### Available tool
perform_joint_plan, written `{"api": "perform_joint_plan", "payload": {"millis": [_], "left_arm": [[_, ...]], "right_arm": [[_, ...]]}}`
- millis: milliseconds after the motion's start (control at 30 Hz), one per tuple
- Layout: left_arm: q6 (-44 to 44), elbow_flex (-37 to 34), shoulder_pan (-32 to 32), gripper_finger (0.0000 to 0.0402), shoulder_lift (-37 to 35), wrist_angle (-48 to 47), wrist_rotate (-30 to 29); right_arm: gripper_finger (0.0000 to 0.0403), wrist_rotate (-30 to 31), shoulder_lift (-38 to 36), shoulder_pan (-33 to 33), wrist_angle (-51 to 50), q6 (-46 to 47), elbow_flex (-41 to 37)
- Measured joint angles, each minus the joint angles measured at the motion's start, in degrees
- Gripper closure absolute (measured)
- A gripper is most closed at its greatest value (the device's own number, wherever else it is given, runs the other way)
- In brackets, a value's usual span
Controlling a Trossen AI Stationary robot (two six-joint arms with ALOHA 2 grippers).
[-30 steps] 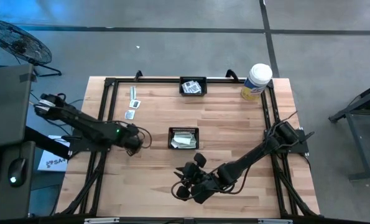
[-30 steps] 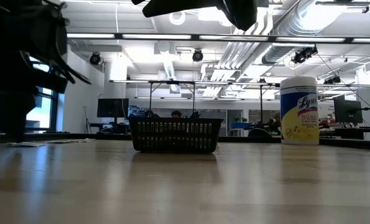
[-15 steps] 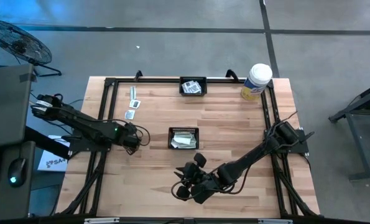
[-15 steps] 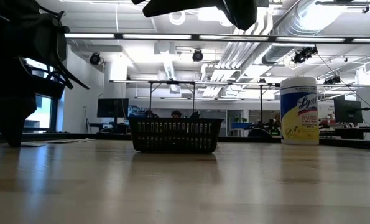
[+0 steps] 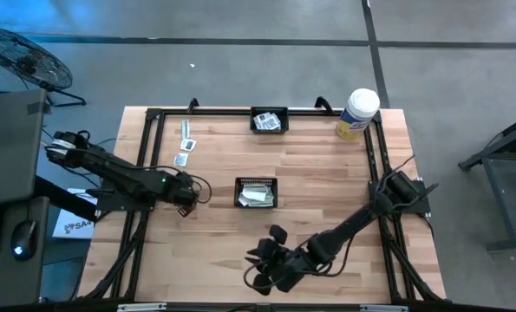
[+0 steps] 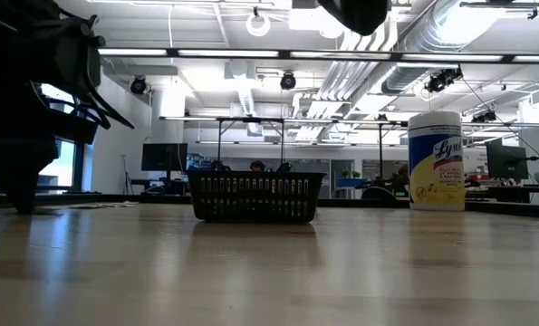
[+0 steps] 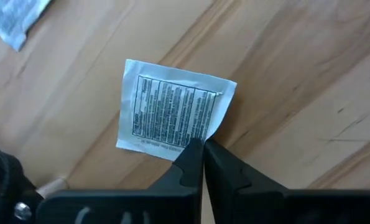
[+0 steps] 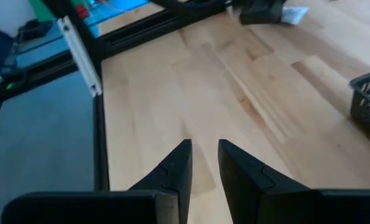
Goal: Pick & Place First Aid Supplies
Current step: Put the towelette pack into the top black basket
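High view: both baskets [image 5: 256, 191] hold packets; three loose packets [image 5: 186, 145] lie on the counter [image 5: 327, 173]. Left wrist view: the left pincer [image 7: 203, 149], nearly closed, apparently pinches a square packet [image 7: 172, 112]. Right wrist view: right pincer [image 8: 204, 154] slightly parted, empty.

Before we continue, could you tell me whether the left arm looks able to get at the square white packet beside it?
Probably yes: the left gripper is shut on a corner of the square white packet, with nothing in between.
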Motion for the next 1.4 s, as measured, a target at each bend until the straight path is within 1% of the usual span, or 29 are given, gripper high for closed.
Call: {"api": "perform_joint_plan", "payload": {"millis": [100, 200, 267, 333, 400, 500, 567, 667, 767, 833, 967, 1200, 1300, 1400], "left_arm": [[3.1, 2.9, -0.1, 0.0392, 0.2, -0.3, -1.2], [6.6, 7.3, -1.9, 0.04, 0.0, 3.2, -2.4], [9.9, 8.5, -3.6, 0.0399, -0.2, 6.6, -0.9], [13.5, 9.3, -5.3, 0.04, -0.9, 12.7, 1.3], [17.3, 9.5, -6.8, 0.04, -1.9, 18.9, 3.5], [22.5, 9.5, -10.5, 0.0401, -2.4, 26.4, 6.4], [25.1, 9.5, -13.2, 0.0401, -2.5, 31.1, 6.6], [29.6, 9.5, -17.0, 0.0401, -2.1, 37.3, 6.5], [30.8, 9.5, -19.1, 0.0401, -1.2, 41.2, 6.3], [31.0, 9.5, -19.8, 0.0401, -0.5, 44.0, 5.5], [31.1, 9.5, -19.9, 0.0401, 1.1, 46.2, 3.1], [33.6, 9.6, -19.9, 0.0401, 2.6, 51.3, 3.0], [34.3, 9.6, -19.9, 0.0402, 2.6, 51.9, 3.0], [34.3, 9.6, -19.9, 0.0401, 2.6, 51.9, 3.1]], "right_arm": [[0.0332, -0.9, 0.0, 0.4, -0.1, -3.0, 0.0], [0.0331, 0.0, 0.0, 0.3, 0.3, -9.4, 0.0], [0.0331, 2.3, 0.0, 0.2, 0.6, -15.9, 0.0], [0.0331, 4.8, 0.0, 0.0, 0.5, -21.2, 0.0], [0.0328, 5.0, 0.0, -0.6, 0.6, -25.8, 0.0], [0.0309, 2.3, 0.0, -2.3, 0.7, -30.3, 0.0], [0.0289, -0.5, 0.0, -3.9, 0.9, -32.2, 0.0], [0.0262, -2.8, 0.5, -6.5, 1.1, -35.4, 0.1], [0.0249, -4.7, 1.0, -8.4, 1.2, -40.8, 0.0], [0.0248, -7.9, 1.3, -9.5, 2.6, -44.5, 0.1], [0.0255, -14.6, 2.1, -11.2, 2.8, -46.3, 0.1], [0.0281, -14.0, 2.7, -12.7, 2.5, -46.5, 0.0], [0.0303, -14.7, 2.8, -13.0, 3.1, -47.1, 0.0], [0.0334, -17.2, 2.8, -13.1, 3.0, -46.5, 0.0]]}}
